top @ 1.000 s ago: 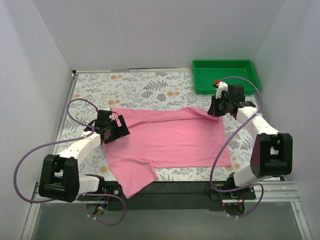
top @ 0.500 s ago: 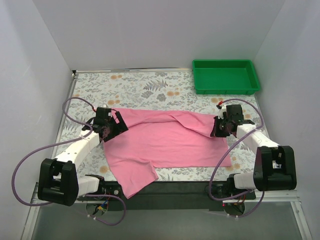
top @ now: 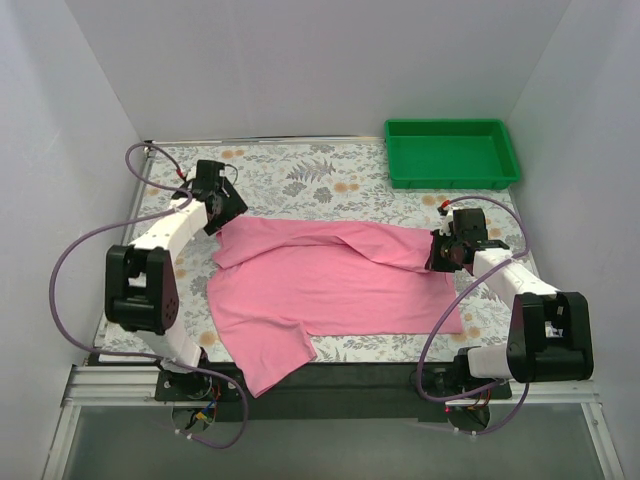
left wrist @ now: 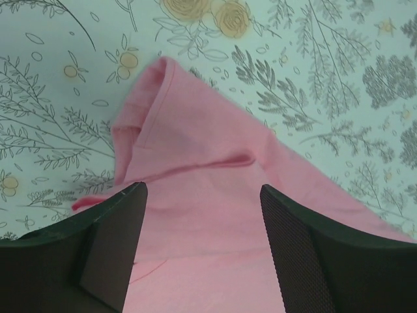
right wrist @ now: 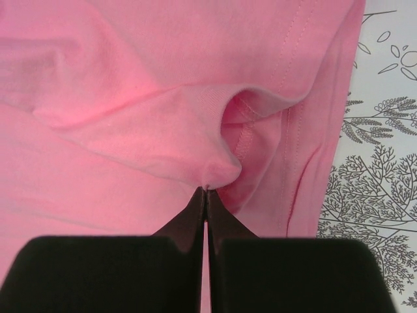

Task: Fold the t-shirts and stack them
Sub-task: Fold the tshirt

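The shirt (top: 330, 285) lies spread between both grippers, its long axis running from one to the other: the right gripper (right wrist: 206, 190) is clamped on a pucker at its edge, while the left gripper (left wrist: 203, 195), jaws apart, hovers with the far corner directly below

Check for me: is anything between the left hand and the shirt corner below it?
Nothing visible. The left hand hangs open over the folded far-left corner of the pink t-shirt, with only bare floral table beside it.
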Robot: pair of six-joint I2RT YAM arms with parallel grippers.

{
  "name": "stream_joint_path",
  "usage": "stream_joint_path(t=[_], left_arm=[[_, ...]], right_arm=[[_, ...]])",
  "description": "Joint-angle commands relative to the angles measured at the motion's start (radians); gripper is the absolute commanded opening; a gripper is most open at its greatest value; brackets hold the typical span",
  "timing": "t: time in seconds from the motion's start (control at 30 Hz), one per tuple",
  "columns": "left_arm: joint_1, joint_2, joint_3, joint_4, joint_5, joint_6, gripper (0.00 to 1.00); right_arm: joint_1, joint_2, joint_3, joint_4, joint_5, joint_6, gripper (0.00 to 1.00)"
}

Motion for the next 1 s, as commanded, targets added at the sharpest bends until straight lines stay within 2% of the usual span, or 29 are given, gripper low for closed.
stream_joint_path(t=[0.0,0.17,0.47,0.83,0.97], left_arm=[[0.001,0.099,0.131,-0.058,-0.118,0.007,0.63],[-0.001,0.258,0.257,-0.138,-0.120,0.026,0.59],[-0.078,0.173,0.150,-0.069,-0.049,0.087,0.59],[-0.140,0.306,0.272,-0.130,-0.111,0.096,0.59],[-0.144,0.329,0.277,-0.141,-0.131,0.087,0.55]], right_arm=[[0.000,0.003,0.011,0.047,-0.007,0.001,0.01],[0.000,0.007,0.000,0.059,-0.015,-0.003,0.01],[-0.002,-0.003,-0.006,0.072,-0.018,-0.007,0.01],[-0.002,0.011,-0.006,0.075,-0.019,-0.012,0.01],[-0.002,0.010,-0.009,0.075,-0.016,-0.013,0.01]])
